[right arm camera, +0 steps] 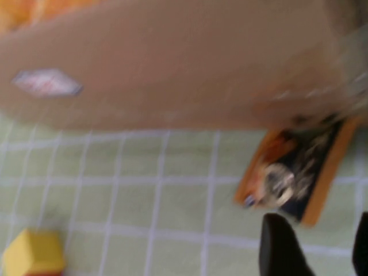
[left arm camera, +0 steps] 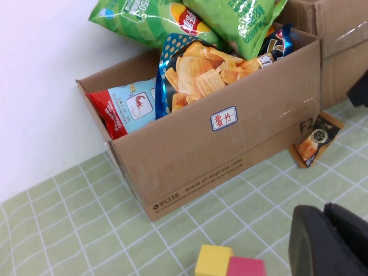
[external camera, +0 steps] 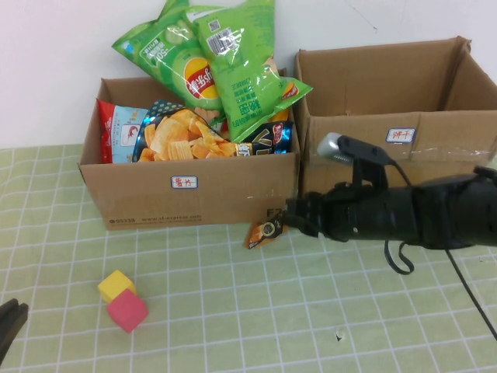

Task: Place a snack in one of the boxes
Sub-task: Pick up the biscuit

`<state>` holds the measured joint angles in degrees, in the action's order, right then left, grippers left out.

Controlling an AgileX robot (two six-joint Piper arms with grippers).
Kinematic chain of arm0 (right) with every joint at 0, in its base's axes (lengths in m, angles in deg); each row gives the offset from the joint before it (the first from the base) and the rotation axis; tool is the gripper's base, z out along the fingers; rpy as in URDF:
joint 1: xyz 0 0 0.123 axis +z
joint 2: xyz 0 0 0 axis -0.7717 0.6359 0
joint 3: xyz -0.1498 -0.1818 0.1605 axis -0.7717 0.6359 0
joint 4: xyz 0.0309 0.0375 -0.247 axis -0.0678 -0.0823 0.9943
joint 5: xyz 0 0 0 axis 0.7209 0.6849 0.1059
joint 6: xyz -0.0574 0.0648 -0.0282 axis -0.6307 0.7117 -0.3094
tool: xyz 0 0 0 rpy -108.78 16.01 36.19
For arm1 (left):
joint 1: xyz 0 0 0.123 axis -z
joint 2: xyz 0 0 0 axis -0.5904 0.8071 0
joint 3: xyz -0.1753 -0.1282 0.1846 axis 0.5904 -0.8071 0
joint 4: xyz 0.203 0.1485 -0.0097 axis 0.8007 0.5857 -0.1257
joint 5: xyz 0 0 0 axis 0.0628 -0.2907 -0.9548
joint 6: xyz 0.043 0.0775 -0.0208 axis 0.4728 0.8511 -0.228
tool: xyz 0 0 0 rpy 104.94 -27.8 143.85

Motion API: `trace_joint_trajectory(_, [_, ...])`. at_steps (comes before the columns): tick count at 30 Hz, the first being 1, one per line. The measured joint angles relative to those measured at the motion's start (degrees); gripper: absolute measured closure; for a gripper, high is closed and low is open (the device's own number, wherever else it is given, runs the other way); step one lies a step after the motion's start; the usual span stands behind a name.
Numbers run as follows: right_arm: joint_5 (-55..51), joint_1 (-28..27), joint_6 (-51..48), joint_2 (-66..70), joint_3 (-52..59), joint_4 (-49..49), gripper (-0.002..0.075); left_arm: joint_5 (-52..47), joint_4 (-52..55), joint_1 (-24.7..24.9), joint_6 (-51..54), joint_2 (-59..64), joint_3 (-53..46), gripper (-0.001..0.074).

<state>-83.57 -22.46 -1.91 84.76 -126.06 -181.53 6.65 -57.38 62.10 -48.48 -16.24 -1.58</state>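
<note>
The right gripper (external camera: 291,215) reaches in from the right of the high view and sits just beside a small orange snack (external camera: 264,231), which lies on the green checked cloth (external camera: 233,311) at the foot of the left box (external camera: 190,194), near the gap between the two boxes. In the right wrist view the snack (right arm camera: 296,172) shows just above two dark fingers (right arm camera: 282,247) that stand apart with nothing between them, so the claw is released. The step looks like the approach to the pick. Next the claw must come down over the packet, which leans against the cardboard wall, then clench, lift and carry it to a box; the right box (external camera: 388,101) looks emptier, the left one is heaped with chip bags (external camera: 221,66). The left gripper (external camera: 9,322) is parked at the lower left edge, near a yellow cube (external camera: 116,284) and a pink cube (external camera: 127,310); whether its claw is released or clenched I cannot tell
</note>
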Motion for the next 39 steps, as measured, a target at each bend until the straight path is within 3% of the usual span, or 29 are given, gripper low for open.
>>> trace_joint_trajectory(8, [7.04, 0.99, 4.32, 2.73, -3.88, -0.67, 0.0351, 0.00, 2.15, 0.00, 0.00, 0.00, 0.00, 0.0735])
trace_joint_trajectory(29, [5.06, 2.28, 5.24, 12.65, -11.12, -0.79, 0.0340, 5.42, 5.00, 0.00, 0.00, 0.00, -3.85, 0.0735])
trace_joint_trajectory(34, [3.77, 2.28, 1.24, 13.65, -11.51, -0.92, 0.0397, 5.79, 5.15, 0.00, 0.00, 0.00, -3.85, 0.0735])
trace_joint_trajectory(39, [1.87, 2.28, -0.93, 14.49, -11.65, -0.92, 0.0532, 5.92, 5.25, 0.00, 0.00, 0.00, -3.85, 0.0736])
